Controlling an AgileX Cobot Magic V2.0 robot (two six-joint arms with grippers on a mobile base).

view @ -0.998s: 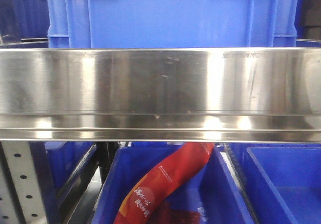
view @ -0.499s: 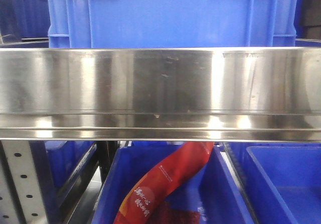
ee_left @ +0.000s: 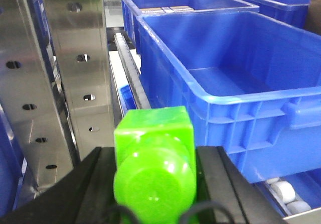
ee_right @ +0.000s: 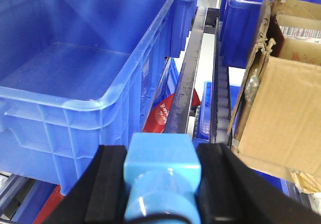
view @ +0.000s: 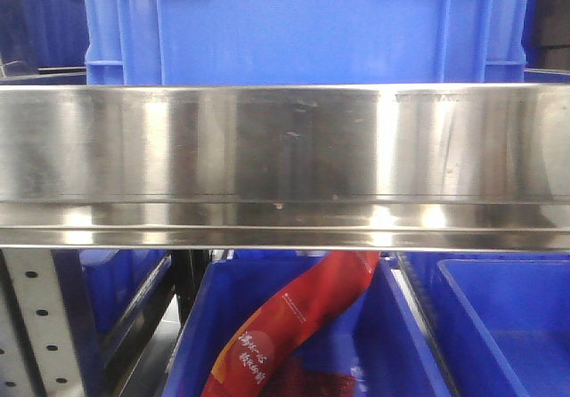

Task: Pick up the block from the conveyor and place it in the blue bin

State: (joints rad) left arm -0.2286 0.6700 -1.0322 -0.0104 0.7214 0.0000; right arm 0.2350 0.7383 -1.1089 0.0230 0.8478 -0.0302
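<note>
Right gripper [ee_right: 161, 194] is clamping the one blue block [ee_right: 158, 156]; a bin [ee_right: 75, 96] is standing ahead-left, a box [ee_right: 281, 108] ahead-right. Left gripper [ee_left: 155, 189] is clamping one green block [ee_left: 153, 133]; a second bin [ee_left: 241, 98] ahead-right, two posts [ee_left: 75, 58] ahead-left.

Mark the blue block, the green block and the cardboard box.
blue block [ee_right: 160, 157]: right wrist view, on the cube's flat face.
green block [ee_left: 153, 126]: left wrist view, on the cube's flat face.
cardboard box [ee_right: 288, 118]: right wrist view, on its plain side panel.

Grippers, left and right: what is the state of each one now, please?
Left gripper: closed, holding the green block.
Right gripper: closed, holding the blue block.
</note>
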